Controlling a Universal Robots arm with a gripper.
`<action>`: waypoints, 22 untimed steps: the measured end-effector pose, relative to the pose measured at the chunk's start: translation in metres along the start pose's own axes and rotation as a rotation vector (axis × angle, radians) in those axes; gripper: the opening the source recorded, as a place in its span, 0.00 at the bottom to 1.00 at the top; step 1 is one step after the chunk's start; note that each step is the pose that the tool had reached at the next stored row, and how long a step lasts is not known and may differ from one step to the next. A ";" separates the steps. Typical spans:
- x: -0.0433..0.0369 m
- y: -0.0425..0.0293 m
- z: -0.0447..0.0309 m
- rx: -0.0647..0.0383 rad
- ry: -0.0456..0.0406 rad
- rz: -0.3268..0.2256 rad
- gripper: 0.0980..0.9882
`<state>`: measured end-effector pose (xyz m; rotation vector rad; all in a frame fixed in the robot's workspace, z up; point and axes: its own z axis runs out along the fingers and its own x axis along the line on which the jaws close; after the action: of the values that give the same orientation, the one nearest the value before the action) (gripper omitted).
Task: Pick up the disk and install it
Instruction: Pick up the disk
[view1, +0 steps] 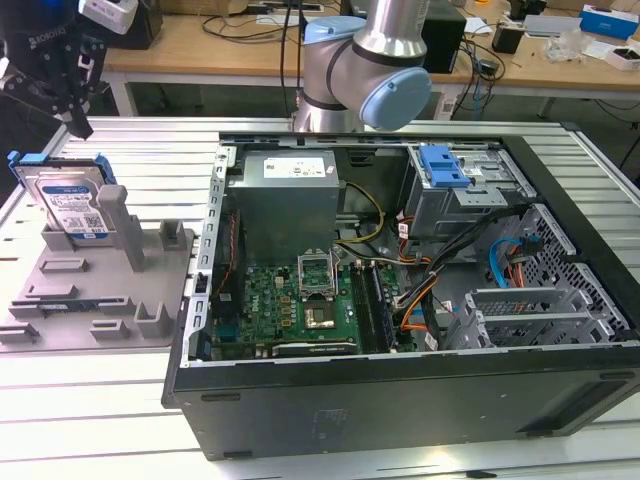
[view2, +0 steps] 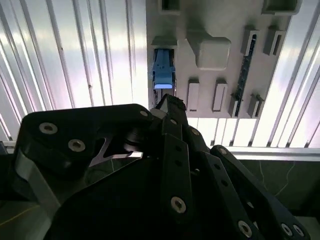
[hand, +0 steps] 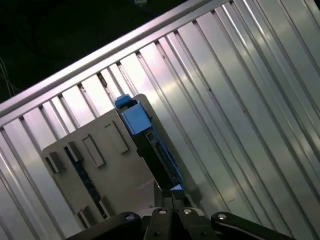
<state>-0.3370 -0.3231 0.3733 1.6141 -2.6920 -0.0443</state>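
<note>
One computer case (view1: 400, 410) lies open, and inside it sit one power supply (view1: 285, 195), one motherboard (view1: 290, 300) and one blue latch (view1: 442, 165). Beside the case, on the exterior view's left, one grey fixture plate (view1: 150, 280) carries one disk (view1: 72, 200). Beyond the case rises one robot arm (view1: 370, 60).

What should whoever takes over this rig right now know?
Gripper: hovers above the disk, apart from it, carrying nothing.
Disk: stands on edge in the grey fixture, at the exterior view's left of the open computer case. Both wrist views look down on its blue bracket.
Done: arm is over the disk.
Left: disk not yet picked up and not yet installed in the case.
</note>
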 end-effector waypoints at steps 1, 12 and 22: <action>0.0000 0.0001 0.0001 0.001 0.0002 -0.029 0.01; 0.0000 0.0000 0.0021 0.011 0.0014 -0.347 0.08; -0.0008 0.0006 0.0025 0.009 0.0060 -0.508 0.50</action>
<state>-0.3371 -0.3221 0.3709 2.2436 -2.2046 -0.0276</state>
